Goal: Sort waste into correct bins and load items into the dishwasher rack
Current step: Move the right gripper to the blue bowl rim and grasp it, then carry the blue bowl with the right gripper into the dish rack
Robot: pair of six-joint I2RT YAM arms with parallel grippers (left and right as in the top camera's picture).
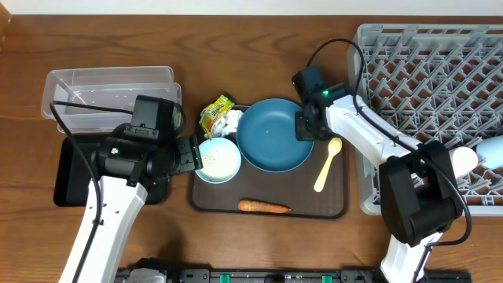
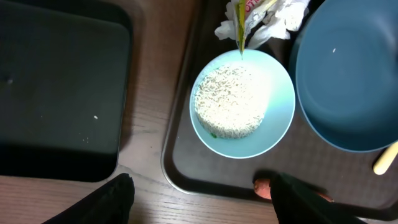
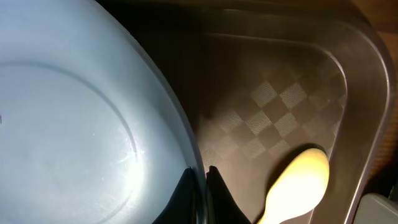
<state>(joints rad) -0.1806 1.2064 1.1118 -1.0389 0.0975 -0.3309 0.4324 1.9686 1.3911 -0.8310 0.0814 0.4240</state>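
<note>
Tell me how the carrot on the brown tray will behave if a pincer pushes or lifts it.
The carrot looks tapered and round, so a sideways push would probably roll it in a curve across the brown tray. It lies straight, so it is likely stiff, not floppy. Its slim, smooth body may slip unless pinched across the thicker end.

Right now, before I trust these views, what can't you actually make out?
Black tray: overhead, the left arm covers most of it.
Carrot: left wrist view, only the ends show; a gripper finger hides the middle.
Pale yellow spoon: right wrist view, handle cut off by the bottom edge.
Pale items in the rack: overhead, partly behind the right arm and cut by the edge; unidentifiable.
</note>
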